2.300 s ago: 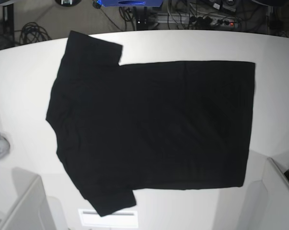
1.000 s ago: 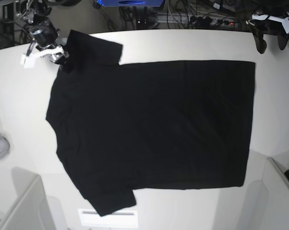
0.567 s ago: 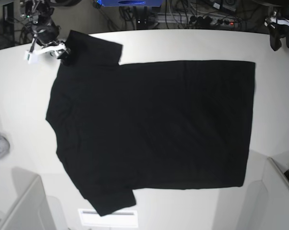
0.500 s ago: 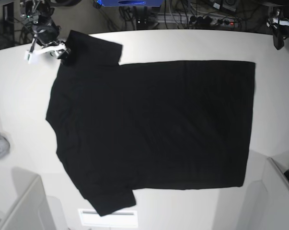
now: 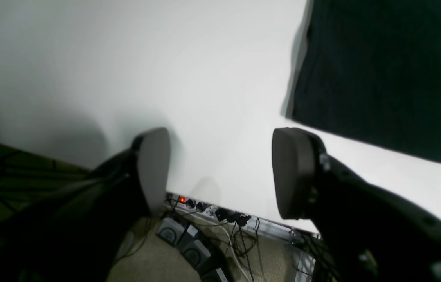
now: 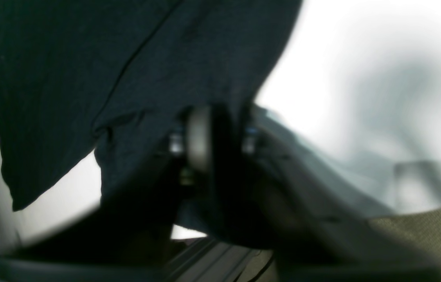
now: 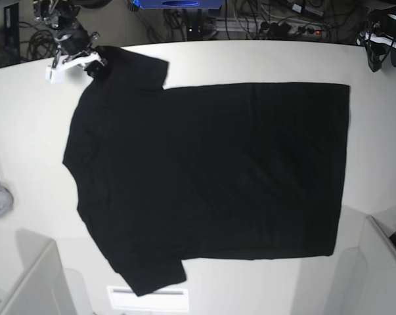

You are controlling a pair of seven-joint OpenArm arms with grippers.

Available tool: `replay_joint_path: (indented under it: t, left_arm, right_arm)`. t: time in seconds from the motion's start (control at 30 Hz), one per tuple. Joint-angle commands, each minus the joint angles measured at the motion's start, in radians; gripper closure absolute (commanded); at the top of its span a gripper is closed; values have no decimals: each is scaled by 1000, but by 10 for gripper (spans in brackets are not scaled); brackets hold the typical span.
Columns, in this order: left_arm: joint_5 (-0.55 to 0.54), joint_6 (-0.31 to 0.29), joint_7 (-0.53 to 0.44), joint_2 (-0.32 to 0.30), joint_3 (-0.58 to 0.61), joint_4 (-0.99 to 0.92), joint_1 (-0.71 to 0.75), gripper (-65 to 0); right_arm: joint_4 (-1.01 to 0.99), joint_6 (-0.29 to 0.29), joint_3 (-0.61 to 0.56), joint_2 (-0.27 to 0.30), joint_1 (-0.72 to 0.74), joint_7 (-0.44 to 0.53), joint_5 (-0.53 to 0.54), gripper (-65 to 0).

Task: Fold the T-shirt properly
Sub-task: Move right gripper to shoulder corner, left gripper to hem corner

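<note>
Lying flat and plain side up, the black T-shirt (image 7: 211, 177) covers most of the white counter (image 7: 27, 131) in the base view. At upper left, the right hand (image 7: 92, 65) is closing on a sleeve edge; at upper right, the left hand (image 5: 220, 172) hangs spread, off the hem corner.

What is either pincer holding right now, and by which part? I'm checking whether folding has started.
The right pincer is closing on the T-shirt, at the far sleeve's edge. The left pincer is open above the table, holding nothing.
</note>
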Motion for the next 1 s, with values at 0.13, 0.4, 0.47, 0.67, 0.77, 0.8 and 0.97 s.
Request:
replay_joint_path:
  t: [0.13,0.4,0.47,0.67,0.77,0.8,0.97]
  left_arm:
    - [-8,-9,-16,-17,65,0,-10,-383]
    - [-6,-9,76,-24,105,-163,-129,-383]
    - [-6,-9,104,-40,110,-186,-155,-383]
    - [-6,-9,112,-43,159,-195,-200,-382]
    - [-8,-9,107,-43,228,-195,-203,-382]
    - [-8,-9,107,-43,245,-195,-214,-382]
    - [-6,32,110,-40,259,-272,-264,-382]
  right_arm:
    - [-42,-24,5,7,1,-38,-25,0]
    - [-40,-24,1,6,-4,-38,-25,0]
    - [-40,-24,1,7,-4,-38,-25,0]
    - [-39,-24,1,10,-4,-38,-25,0]
    - [-39,-24,1,10,-2,-38,-25,0]
    - [-39,-24,1,10,-2,-38,-25,0]
    - [-39,-24,1,12,-1,-38,-25,0]
